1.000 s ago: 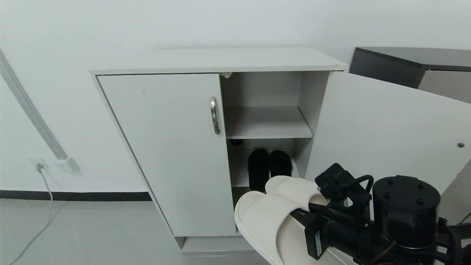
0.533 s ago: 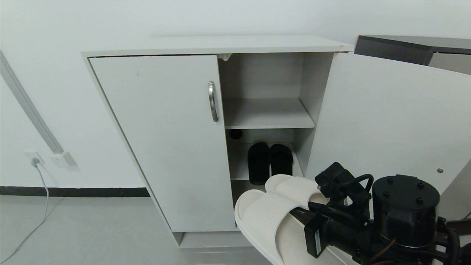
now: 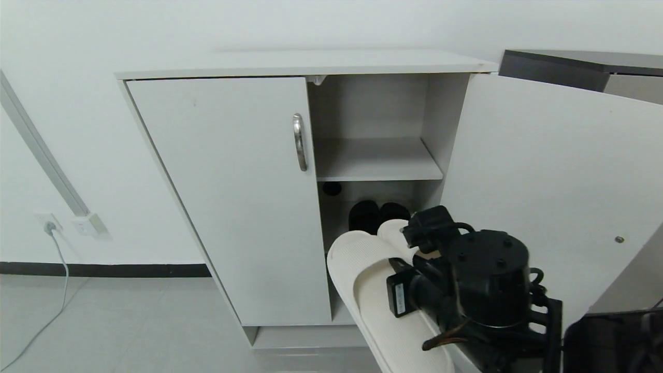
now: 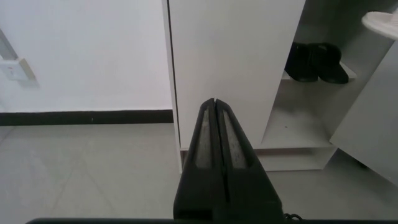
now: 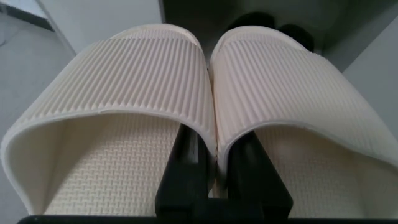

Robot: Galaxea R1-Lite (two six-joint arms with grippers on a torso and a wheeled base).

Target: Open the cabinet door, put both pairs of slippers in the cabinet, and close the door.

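Note:
The white cabinet [image 3: 311,62] stands with its right door [image 3: 544,171] swung open and its left door [image 3: 233,197] closed. A pair of black slippers [image 3: 375,212] [image 4: 317,62] lies on the middle shelf inside. My right gripper [image 5: 211,143] is shut on a pair of cream ribbed slippers [image 3: 357,269] [image 5: 199,81], its fingers under the straps and pinching the two inner sides together. Their toes point into the opening, just in front of the black pair. My left gripper [image 4: 214,102] hangs shut and empty above the floor, in front of the closed door.
The upper shelf [image 3: 378,160] is bare. A metal handle [image 3: 299,142] sits on the closed door's edge. A wall socket with a cable [image 3: 49,224] is at the far left. Dark furniture [image 3: 570,67] stands behind the open door. Grey floor lies in front.
My right arm has moved forward and left with the cream slippers, which now overlap the black pair. Earlier the camera shifted, so the cabinet sits differently in the picture.

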